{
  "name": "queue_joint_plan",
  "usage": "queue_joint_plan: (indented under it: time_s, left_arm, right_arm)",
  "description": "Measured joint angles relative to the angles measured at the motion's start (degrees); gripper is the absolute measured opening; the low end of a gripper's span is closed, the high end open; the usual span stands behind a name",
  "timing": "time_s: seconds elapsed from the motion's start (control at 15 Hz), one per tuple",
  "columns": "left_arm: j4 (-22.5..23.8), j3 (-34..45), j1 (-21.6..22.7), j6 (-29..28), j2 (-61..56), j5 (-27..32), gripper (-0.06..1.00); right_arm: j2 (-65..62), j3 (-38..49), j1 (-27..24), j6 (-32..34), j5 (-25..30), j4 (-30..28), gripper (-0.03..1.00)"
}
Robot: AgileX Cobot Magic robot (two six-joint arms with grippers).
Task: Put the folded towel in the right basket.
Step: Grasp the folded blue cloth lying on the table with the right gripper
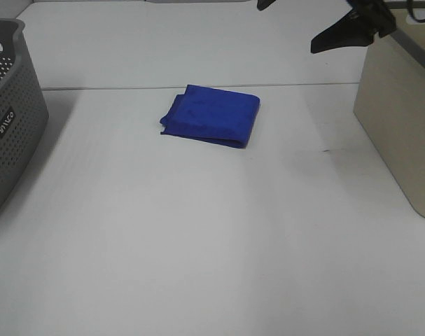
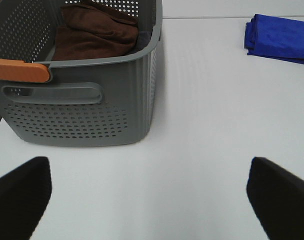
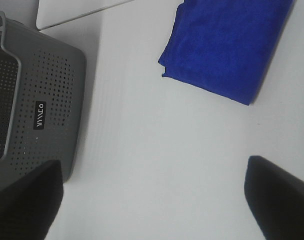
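Observation:
The folded blue towel (image 1: 211, 115) lies flat on the white table, a little behind the middle. It also shows in the left wrist view (image 2: 282, 37) and in the right wrist view (image 3: 227, 42). The right basket (image 1: 401, 119) is beige and stands at the table's right edge. My right gripper (image 1: 287, 26) hangs high at the back right, next to that basket, open and empty (image 3: 152, 195), well above and to the right of the towel. My left gripper (image 2: 149, 200) is open and empty, near the grey basket; the exterior view does not show it.
A grey perforated basket (image 1: 9, 133) stands at the left edge. It has an orange handle (image 2: 19, 70) and holds a brown cloth (image 2: 99, 32). A seam (image 1: 128, 87) runs across the table behind the towel.

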Motion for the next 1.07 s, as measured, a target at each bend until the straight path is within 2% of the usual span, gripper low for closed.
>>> queue_joint_plan:
  time_s: [0.4, 0.6, 0.87, 1.07]
  left_arm:
    - [0.00, 0.00, 0.00, 0.00, 0.00, 0.00, 0.99]
    - [0.00, 0.00, 0.00, 0.00, 0.00, 0.00, 0.99]
    - [0.00, 0.00, 0.00, 0.00, 0.00, 0.00, 0.99]
    - [0.00, 0.00, 0.00, 0.00, 0.00, 0.00, 0.99]
  right_arm:
    - [18.16, -13.92, 0.06, -0.29, -2.81, 4.81, 0.93]
    - [26.76, -20.28, 0.06, 1.66, -3.09, 5.10, 0.91]
    - [33.58, -21.08, 0.06, 3.55, -3.61, 1.83, 0.88]
    - [38.10, -23.32, 0.06, 4.70, -6.59, 1.03, 0.84]
